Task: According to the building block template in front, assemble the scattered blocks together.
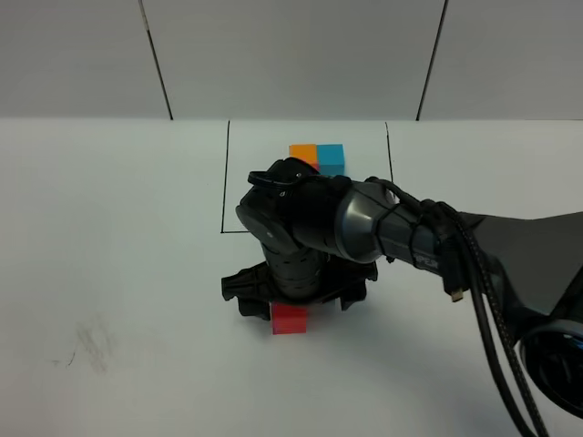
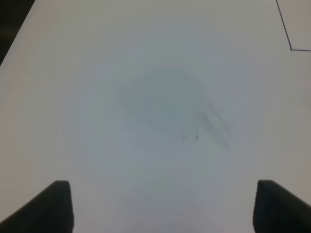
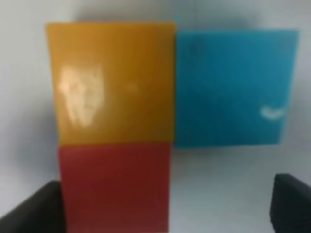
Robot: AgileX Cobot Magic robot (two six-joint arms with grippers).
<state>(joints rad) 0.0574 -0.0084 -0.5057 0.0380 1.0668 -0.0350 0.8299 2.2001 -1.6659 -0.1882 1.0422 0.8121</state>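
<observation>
The building block template sits at the back inside a thin black rectangle (image 1: 225, 182). Its orange cube (image 1: 302, 153) and blue cube (image 1: 332, 157) show; its red cube is hidden behind my right arm. My right gripper (image 1: 293, 297) hangs over the scattered blocks, and only the red cube (image 1: 290, 320) shows beneath it. The right wrist view shows the orange cube (image 3: 114, 82), the blue cube (image 3: 233, 87) and the red cube (image 3: 114, 187) touching in an L. My right gripper (image 3: 160, 208) is open above them. My left gripper (image 2: 158, 208) is open and empty over bare table.
A grey smudge marks the white table at the front left (image 1: 91, 341) and shows under the left gripper (image 2: 211, 121). A corner of the black rectangle (image 2: 290, 48) shows in the left wrist view. Black cables (image 1: 483, 300) run along the right arm.
</observation>
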